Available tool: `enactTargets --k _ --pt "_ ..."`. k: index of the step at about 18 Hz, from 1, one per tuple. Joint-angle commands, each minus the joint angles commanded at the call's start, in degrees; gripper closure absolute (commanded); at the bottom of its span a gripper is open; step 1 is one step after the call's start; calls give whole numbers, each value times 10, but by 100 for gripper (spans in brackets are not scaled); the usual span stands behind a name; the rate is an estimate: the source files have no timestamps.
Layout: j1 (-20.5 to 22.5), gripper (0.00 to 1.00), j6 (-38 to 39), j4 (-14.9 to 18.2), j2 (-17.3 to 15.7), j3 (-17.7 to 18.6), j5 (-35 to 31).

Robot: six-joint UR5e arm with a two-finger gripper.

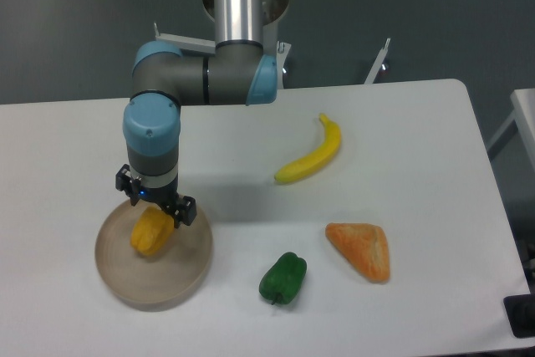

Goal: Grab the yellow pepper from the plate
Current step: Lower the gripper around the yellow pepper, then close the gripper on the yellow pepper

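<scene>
Green pepper [282,277] at the table's [418,123] near edge, its stem toward the camera. Left of it, the plate [153,258] bears the yellow pepper [151,232], long axis running from upper right to lower left; stem hidden. The gripper [155,212] hovers above the pepper's upper end; the jaws are open and do not pinch it. Orange wedge [360,250] and banana [311,155] lie to the right.
</scene>
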State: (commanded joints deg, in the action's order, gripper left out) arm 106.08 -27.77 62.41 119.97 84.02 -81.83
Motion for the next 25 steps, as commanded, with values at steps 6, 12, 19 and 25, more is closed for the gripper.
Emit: enactTargets --k 6,12,19,25 --pt "-11 0 -2 -6 10 0 -4" --pt "-12 34 -12 -7 11 -2 -18" --pt "-11 57 -18 -7 11 -8 -18" --pt "-2 58 -48 -6 1 -19 -20"
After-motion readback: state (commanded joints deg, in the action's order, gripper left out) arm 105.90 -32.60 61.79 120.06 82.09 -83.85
